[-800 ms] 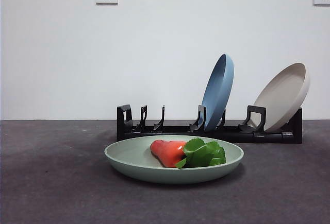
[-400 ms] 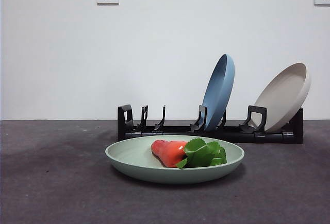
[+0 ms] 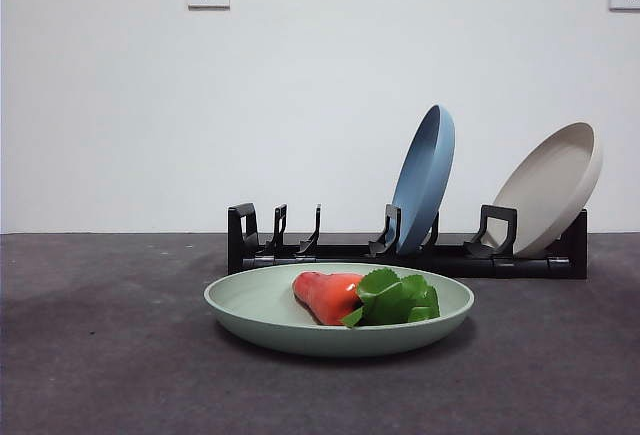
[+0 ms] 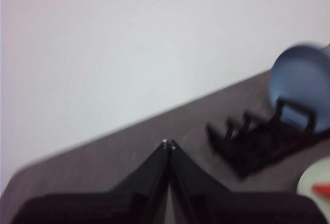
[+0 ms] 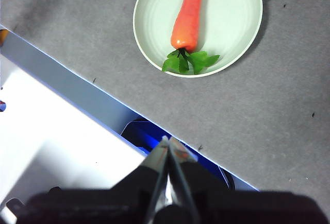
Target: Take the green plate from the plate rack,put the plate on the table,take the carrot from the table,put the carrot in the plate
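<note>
The green plate (image 3: 270,315) lies flat on the dark grey table (image 3: 100,355), in front of the black plate rack (image 3: 300,252). The orange-red carrot (image 3: 325,295) with green leaves lies in it. The right wrist view shows plate (image 5: 227,13) and carrot (image 5: 188,13) from high above. My right gripper (image 5: 168,142) is shut and empty, far from them, over the table's edge. My left gripper (image 4: 168,143) is shut and empty, raised off to the side of the rack (image 4: 252,141). Neither arm shows in the front view.
A blue plate (image 3: 425,177) and a beige plate (image 3: 552,185) stand in the rack's right slots; its left slots hold nothing. The blue plate also shows in the left wrist view (image 4: 304,90). A white wall with sockets stands behind. A white and blue edge (image 5: 62,126) borders the table.
</note>
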Motion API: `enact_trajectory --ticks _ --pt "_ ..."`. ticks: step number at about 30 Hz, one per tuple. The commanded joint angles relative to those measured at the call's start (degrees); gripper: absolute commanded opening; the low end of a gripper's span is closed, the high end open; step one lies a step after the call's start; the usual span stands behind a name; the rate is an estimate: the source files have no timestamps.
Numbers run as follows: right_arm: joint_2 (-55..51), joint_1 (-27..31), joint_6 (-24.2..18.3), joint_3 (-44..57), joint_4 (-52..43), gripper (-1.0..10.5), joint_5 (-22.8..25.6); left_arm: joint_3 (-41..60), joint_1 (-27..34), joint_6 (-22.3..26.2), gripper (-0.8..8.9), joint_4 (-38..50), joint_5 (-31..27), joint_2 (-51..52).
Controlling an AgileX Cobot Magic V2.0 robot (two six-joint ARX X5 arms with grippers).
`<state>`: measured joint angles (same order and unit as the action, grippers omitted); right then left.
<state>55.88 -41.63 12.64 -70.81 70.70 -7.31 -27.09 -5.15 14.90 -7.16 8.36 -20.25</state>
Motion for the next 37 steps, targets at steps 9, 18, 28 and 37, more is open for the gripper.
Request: enact_trajectory --ticks 9,18,28,37 --pt "-0.1 -0.1 -0.3 0.0 -0.2 0.0 0.2 19.5 4.9 -3.6 -0.03 1.1 -1.3 12.4" --pt "-0.1 -0.1 -0.3 0.0 -0.2 0.0 0.2 26.5 4.9 -8.4 -0.03 -2.0 -1.2 18.1" --pt "-0.1 -0.1 -0.3 0.0 -0.2 0.0 0.2 26.6 4.9 -10.4 -0.03 -3.6 -0.9 20.0" --pt "-0.1 -0.1 -0.3 0.0 -0.2 0.0 0.2 26.6 4.9 -10.4 -0.03 -3.6 -0.8 20.0"
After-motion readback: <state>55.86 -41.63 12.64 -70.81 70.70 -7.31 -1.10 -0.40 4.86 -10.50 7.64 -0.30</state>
